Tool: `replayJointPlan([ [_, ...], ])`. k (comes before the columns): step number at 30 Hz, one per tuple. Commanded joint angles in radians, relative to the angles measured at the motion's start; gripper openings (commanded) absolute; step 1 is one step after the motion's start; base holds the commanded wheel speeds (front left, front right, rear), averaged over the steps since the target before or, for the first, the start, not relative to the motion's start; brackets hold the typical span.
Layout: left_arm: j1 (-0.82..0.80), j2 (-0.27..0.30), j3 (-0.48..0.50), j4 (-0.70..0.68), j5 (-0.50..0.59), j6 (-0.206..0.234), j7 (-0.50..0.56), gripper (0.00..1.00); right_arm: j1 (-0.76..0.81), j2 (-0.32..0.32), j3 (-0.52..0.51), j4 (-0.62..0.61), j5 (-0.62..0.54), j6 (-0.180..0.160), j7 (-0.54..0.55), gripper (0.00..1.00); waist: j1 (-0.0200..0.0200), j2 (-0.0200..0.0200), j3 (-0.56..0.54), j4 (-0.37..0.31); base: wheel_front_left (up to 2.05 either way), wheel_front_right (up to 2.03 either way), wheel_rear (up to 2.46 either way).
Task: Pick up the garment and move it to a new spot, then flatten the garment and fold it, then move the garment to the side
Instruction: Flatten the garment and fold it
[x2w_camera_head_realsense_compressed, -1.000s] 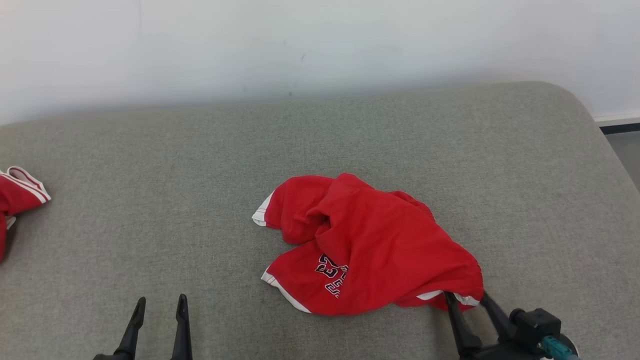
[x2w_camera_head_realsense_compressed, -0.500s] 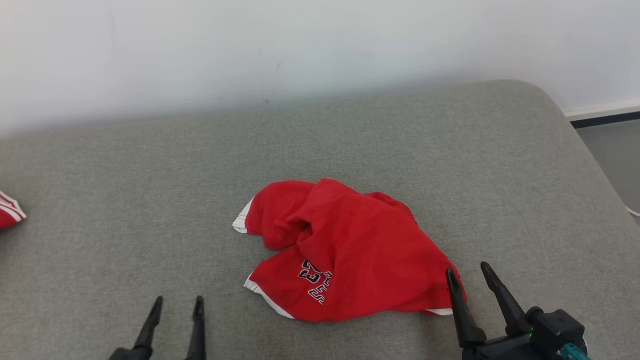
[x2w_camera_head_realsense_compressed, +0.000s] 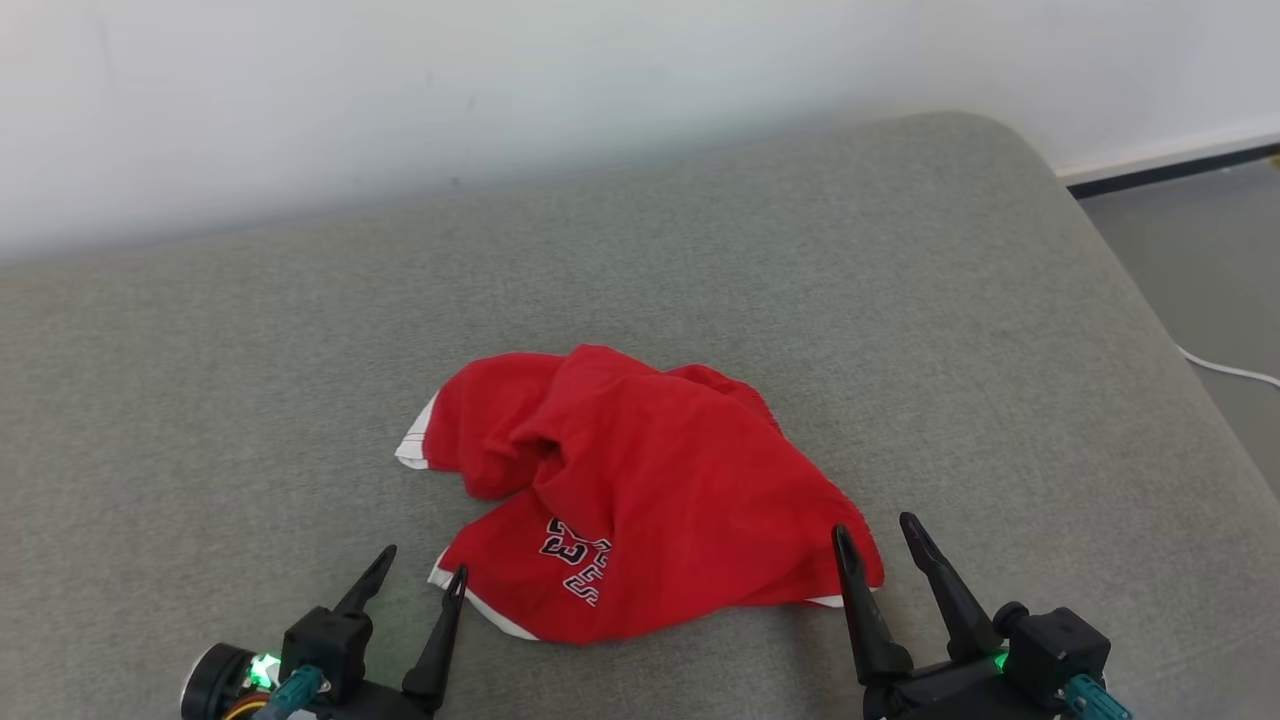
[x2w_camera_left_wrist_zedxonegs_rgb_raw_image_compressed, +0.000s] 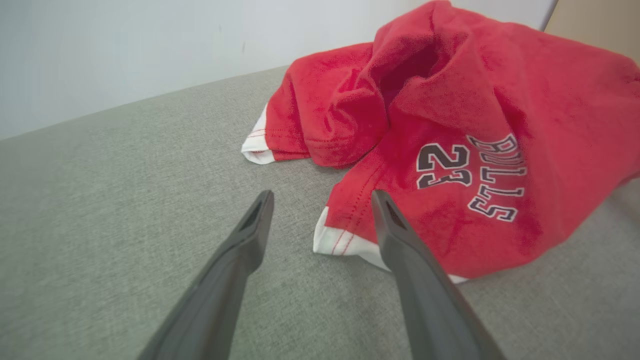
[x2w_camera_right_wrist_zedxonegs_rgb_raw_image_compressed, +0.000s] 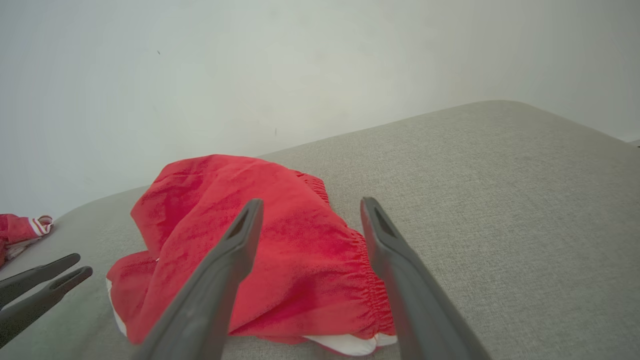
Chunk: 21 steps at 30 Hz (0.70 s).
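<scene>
The garment (x2w_camera_head_realsense_compressed: 640, 470) is a pair of red shorts with white hems and a dark "BULLS 23" print, lying crumpled on the grey cushion (x2w_camera_head_realsense_compressed: 250, 380). My left gripper (x2w_camera_head_realsense_compressed: 425, 560) stands open at the garment's near-left hem, its fingers either side of the white corner in the left wrist view (x2w_camera_left_wrist_zedxonegs_rgb_raw_image_compressed: 321, 195). My right gripper (x2w_camera_head_realsense_compressed: 873, 524) is open at the garment's near-right edge, with nothing between its fingers. The right wrist view has those fingers (x2w_camera_right_wrist_zedxonegs_rgb_raw_image_compressed: 311, 201) just over the elastic waistband of the garment (x2w_camera_right_wrist_zedxonegs_rgb_raw_image_compressed: 240, 210), and the left gripper (x2w_camera_right_wrist_zedxonegs_rgb_raw_image_compressed: 82, 265) at the lower left.
A second red and white garment (x2w_camera_right_wrist_zedxonegs_rgb_raw_image_compressed: 20, 230) lies far off to the left on the cushion. The white wall (x2w_camera_head_realsense_compressed: 500, 80) runs along the back. The cushion's rounded right edge drops to the floor, where a white cable (x2w_camera_head_realsense_compressed: 1230, 370) lies.
My right gripper has opened and let go of the garment's near-right hem, which has settled flat. The camera has swung to the right. My left gripper now stands closer to the left hem.
</scene>
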<state>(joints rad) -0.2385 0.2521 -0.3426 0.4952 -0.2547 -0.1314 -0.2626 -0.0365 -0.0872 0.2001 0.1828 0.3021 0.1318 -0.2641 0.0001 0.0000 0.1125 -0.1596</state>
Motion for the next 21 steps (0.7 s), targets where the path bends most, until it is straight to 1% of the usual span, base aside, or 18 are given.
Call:
replayJointPlan([
  [1, -0.017, 0.008, -0.009, 0.013, -0.016, 0.003, -0.003, 1.0, -0.006, 0.004, 0.001, 0.003, 0.004, -0.002, -0.001, 1.0, -0.0001, 0.0, 0.021, -0.028, 0.0, 0.0, 0.0],
  [3, -0.039, 0.022, -0.034, 0.044, -0.035, 0.003, -0.003, 1.0, -0.009, 0.01, 0.004, 0.006, 0.006, -0.002, -0.001, 1.0, -0.0001, 0.0, 0.026, -0.04, 0.0, 0.0, 0.0],
  [8, -0.073, 0.029, -0.078, 0.101, -0.096, 0.003, -0.003, 1.0, -0.016, 0.017, 0.009, 0.011, 0.007, -0.002, -0.001, 1.0, -0.0001, 0.0, 0.03, -0.055, 0.0, 0.0, 0.0],
  [9, -0.078, 0.031, -0.087, 0.11, -0.102, 0.003, -0.003, 0.89, -0.016, 0.018, 0.01, 0.011, 0.006, -0.002, -0.001, 1.0, -0.0001, 0.0, 0.029, -0.056, 0.0, 0.0, 0.0],
  [10, -0.083, 0.031, -0.092, 0.116, -0.114, 0.003, -0.003, 0.36, -0.016, 0.019, 0.008, 0.01, 0.005, -0.002, -0.001, 1.0, -0.0001, 0.0, 0.028, -0.055, 0.0, 0.0, 0.0],
  [11, -0.088, 0.03, -0.099, 0.123, -0.125, 0.003, -0.003, 0.0, -0.015, 0.02, 0.007, 0.008, 0.003, -0.002, -0.001, 1.0, -0.0001, 0.0, 0.027, -0.052, 0.0, 0.0, 0.0],
  [13, -0.096, 0.028, -0.113, 0.129, -0.144, 0.003, -0.003, 0.0, -0.013, 0.02, 0.001, 0.006, -0.001, -0.002, -0.001, 1.0, -0.0001, 0.0, 0.025, -0.041, 0.0, 0.0, 0.0],
  [17, -0.088, 0.03, -0.121, 0.118, -0.163, 0.003, -0.003, 0.0, -0.003, 0.017, -0.009, 0.001, -0.005, -0.002, -0.001, 1.0, -0.0001, 0.0, 0.018, 0.005, 0.0, 0.0, 0.0],
  [21, -0.039, 0.032, -0.062, 0.037, -0.165, 0.003, -0.003, 0.0, 0.004, 0.016, -0.016, -0.002, -0.005, -0.002, -0.001, 1.0, -0.0001, 0.0, 0.012, 0.064, 0.0, 0.0, 0.0],
])
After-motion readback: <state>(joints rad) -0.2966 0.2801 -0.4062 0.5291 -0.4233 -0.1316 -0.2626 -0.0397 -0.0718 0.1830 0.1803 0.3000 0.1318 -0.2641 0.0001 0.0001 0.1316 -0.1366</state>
